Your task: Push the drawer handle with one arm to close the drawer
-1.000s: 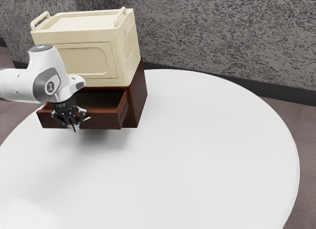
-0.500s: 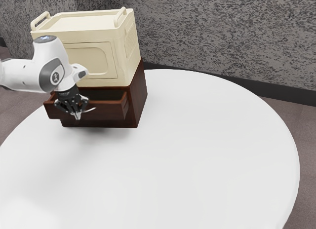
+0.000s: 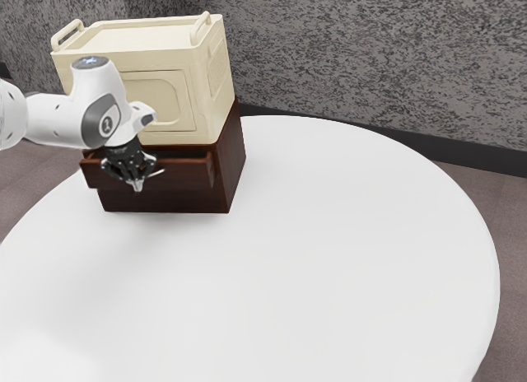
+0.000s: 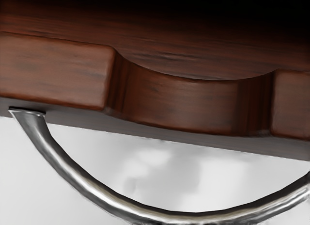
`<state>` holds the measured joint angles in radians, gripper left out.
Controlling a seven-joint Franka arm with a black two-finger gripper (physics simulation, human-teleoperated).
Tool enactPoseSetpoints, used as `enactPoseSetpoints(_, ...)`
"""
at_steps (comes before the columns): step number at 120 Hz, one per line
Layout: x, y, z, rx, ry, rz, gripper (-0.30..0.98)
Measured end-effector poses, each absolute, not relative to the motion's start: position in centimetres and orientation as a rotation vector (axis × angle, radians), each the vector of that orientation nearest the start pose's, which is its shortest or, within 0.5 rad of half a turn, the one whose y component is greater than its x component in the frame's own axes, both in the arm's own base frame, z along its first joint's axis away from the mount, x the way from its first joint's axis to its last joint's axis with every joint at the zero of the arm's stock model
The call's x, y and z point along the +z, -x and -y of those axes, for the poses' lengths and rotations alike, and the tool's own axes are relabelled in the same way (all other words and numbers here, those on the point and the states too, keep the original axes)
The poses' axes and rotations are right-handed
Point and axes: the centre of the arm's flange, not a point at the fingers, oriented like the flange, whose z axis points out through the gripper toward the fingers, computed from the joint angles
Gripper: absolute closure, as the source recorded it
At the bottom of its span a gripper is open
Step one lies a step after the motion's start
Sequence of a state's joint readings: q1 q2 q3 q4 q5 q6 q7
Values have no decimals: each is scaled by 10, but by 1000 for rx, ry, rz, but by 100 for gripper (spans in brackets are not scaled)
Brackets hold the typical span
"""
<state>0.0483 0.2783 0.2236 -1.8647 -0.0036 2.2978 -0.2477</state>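
Observation:
My gripper [image 3: 137, 184] is at the front of the dark brown drawer [image 3: 188, 175] in the exterior view, pointing down beside its handle; whether it touches the handle I cannot tell. The drawer stands out a short way from its brown cabinet [image 3: 231, 170], with a narrow opening along its top. In the wrist view the curved metal handle [image 4: 102, 196] arcs out from the drawer front [image 4: 179, 106], which has a scooped top edge. The fingers are too small to read.
A cream crate [image 3: 207, 77] with two raised handles sits on top of the cabinet, close behind my hand. The round white table [image 3: 329, 258] extends toward the exterior view's right. A grey speckled wall [image 3: 370, 61] stands behind.
The drawer has slid much of the way into the cabinet, its opening now narrow. My hand has moved along with it, toward the cabinet and a little to the exterior view's right.

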Motion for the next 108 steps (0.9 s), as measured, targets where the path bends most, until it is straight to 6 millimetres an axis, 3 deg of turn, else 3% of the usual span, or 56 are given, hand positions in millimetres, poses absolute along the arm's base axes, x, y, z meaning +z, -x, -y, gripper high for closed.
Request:
enactPoseSetpoints(62, 385, -648, -173, -297, 2994, 739, 79)
enactPoseSetpoints(82, 386, -650, -194, -293, 3017, 396, 79)
enactPoseSetpoints(92, 384, -652, -197, -302, 3028, 328, 78)
enactPoseSetpoints(98, 384, -644, -181, -281, 3039, 332, 78)
enactPoseSetpoints(102, 388, -626, -165, -258, 3055, 338, 78)
enactPoseSetpoints(108, 415, -588, -132, -274, 3078, 327, 68)
